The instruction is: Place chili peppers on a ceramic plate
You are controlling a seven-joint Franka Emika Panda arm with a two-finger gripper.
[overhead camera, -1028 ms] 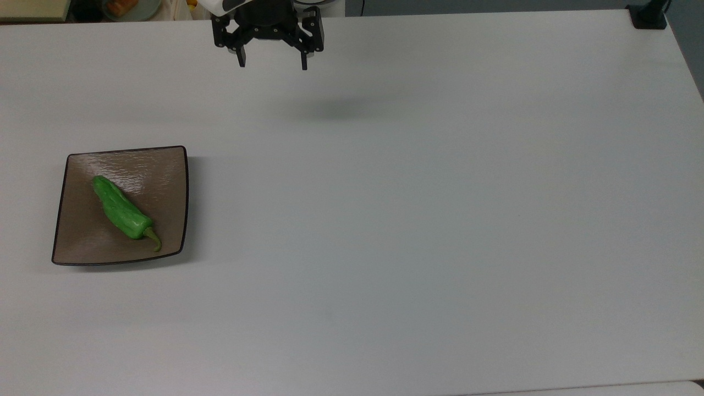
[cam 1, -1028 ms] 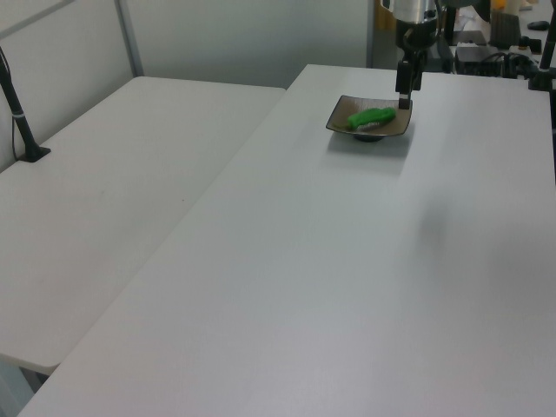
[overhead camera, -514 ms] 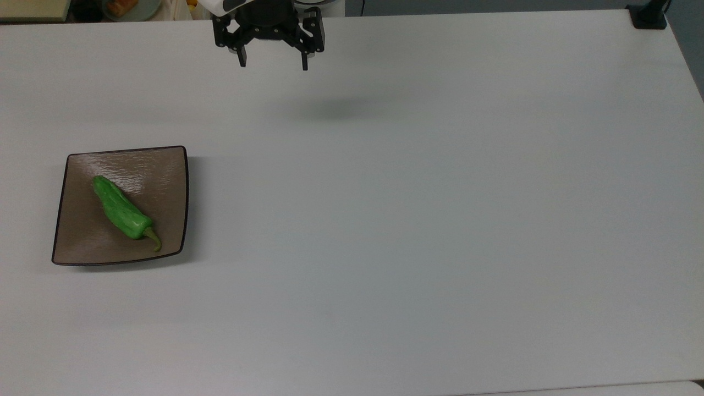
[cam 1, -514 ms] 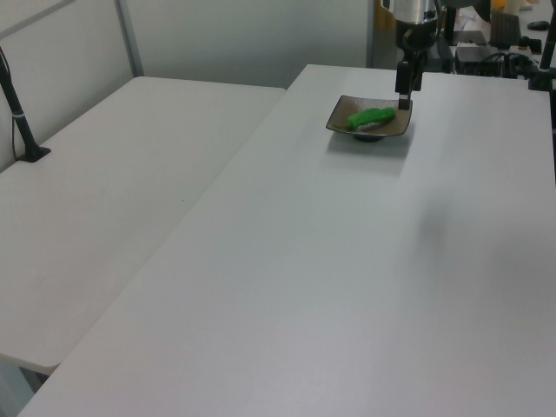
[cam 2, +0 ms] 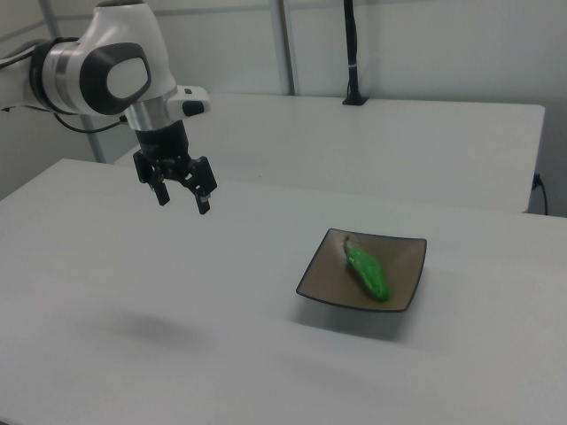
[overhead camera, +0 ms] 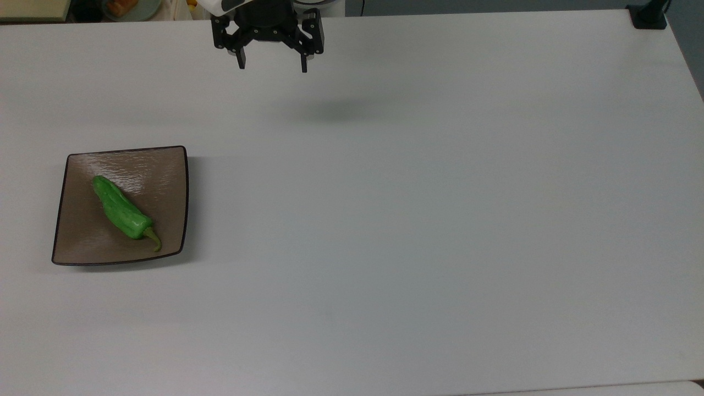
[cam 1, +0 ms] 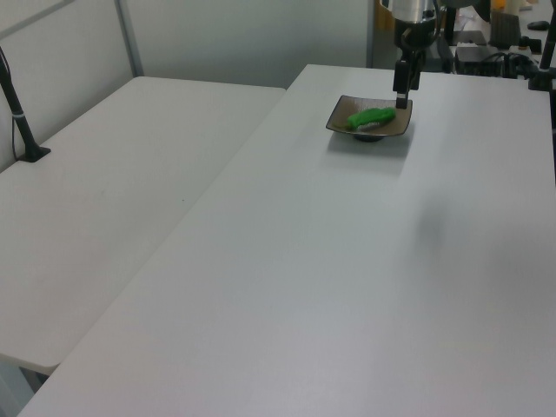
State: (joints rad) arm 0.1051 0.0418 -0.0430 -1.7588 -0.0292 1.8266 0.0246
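Gripper (overhead camera: 272,65): raised above counter (overhead camera: 418,220), fingers spread wide, nothing held.
Chili pepper (overhead camera: 122,209): resting diagonally on ceramic plate (overhead camera: 165,165), well apart from gripper, toward the top view's lower left.
Plate: flat on counter, clear of gripper.

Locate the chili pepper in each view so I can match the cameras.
Top view: the chili pepper lies diagonally on the ceramic plate, at the top view's left.
Left view: the pepper sits on the plate, upper centre-right.
Right view: the pepper sits on the plate, centre-right.
Shared landmark: the square brown plate under it.
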